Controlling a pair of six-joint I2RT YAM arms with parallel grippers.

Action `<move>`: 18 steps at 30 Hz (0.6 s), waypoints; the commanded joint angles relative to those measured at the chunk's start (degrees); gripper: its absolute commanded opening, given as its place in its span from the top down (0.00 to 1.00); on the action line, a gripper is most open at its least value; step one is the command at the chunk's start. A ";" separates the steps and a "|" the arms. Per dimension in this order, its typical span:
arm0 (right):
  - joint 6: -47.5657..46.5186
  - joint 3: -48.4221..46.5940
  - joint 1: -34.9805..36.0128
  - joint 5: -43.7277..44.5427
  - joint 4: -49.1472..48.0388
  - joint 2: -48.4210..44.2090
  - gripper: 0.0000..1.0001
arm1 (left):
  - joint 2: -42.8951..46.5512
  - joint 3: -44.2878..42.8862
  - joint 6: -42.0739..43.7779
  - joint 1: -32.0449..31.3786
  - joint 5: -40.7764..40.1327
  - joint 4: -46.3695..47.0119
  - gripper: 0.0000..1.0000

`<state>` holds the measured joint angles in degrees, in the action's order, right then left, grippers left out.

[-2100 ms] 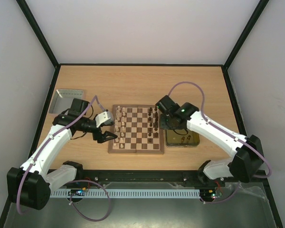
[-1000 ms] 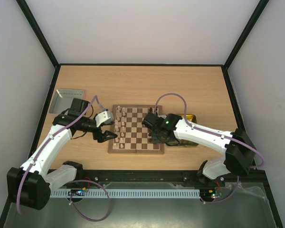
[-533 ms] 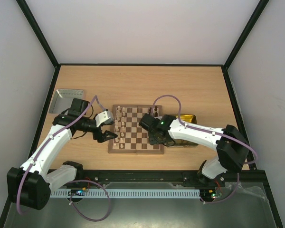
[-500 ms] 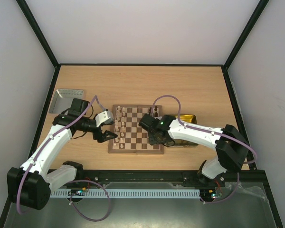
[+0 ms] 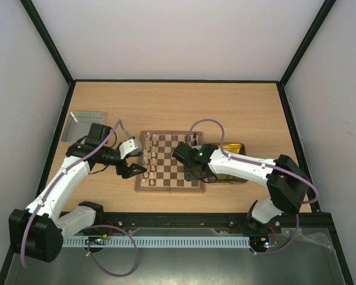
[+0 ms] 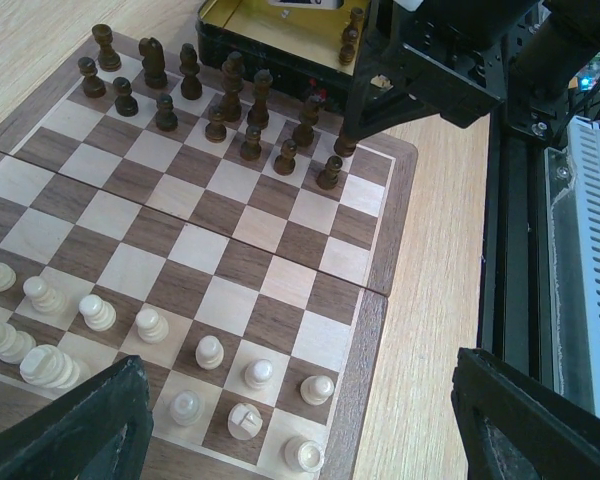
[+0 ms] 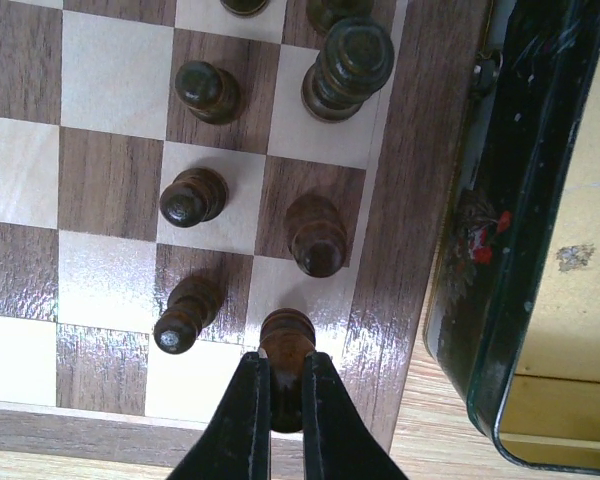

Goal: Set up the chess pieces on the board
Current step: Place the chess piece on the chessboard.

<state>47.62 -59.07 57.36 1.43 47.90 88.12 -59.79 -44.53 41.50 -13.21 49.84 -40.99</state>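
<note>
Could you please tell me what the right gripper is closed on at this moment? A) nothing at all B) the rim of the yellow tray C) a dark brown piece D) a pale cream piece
C: in the right wrist view, the right gripper pinches a dark brown piece at a corner square of the board, beside the yellow tray.

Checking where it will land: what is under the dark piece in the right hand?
A cream square of the board, beside its frame, shows under the dark piece in the right hand. Its base, and any contact, is hidden by its head and the fingers.
</note>
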 commanded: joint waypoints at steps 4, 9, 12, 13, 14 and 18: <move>0.31 0.48 0.31 1.79 -0.57 1.57 0.98 | 0.27 0.62 -0.14 -0.15 0.56 0.21 0.18; 0.50 0.65 0.29 1.85 -0.91 2.02 0.98 | 0.31 0.75 -0.11 -0.15 0.60 0.20 0.18; 0.46 0.63 0.34 2.12 -0.84 2.26 0.98 | 0.22 0.69 -0.15 -0.15 0.59 0.19 0.18; 0.47 0.62 0.34 2.06 -0.82 2.32 0.98 | 0.28 0.74 -0.15 -0.15 0.60 0.21 0.18; 0.46 0.73 0.30 2.00 -0.87 2.38 0.98 | 0.23 0.71 -0.13 -0.15 0.54 0.21 0.18; 0.54 0.75 0.30 2.14 -0.73 2.59 0.97 | 0.25 0.71 -0.14 -0.08 0.60 0.19 0.18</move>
<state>47.62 -58.96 57.36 1.69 47.18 89.91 -59.79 -44.49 41.45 -13.21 49.82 -40.99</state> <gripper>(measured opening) 0.024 0.821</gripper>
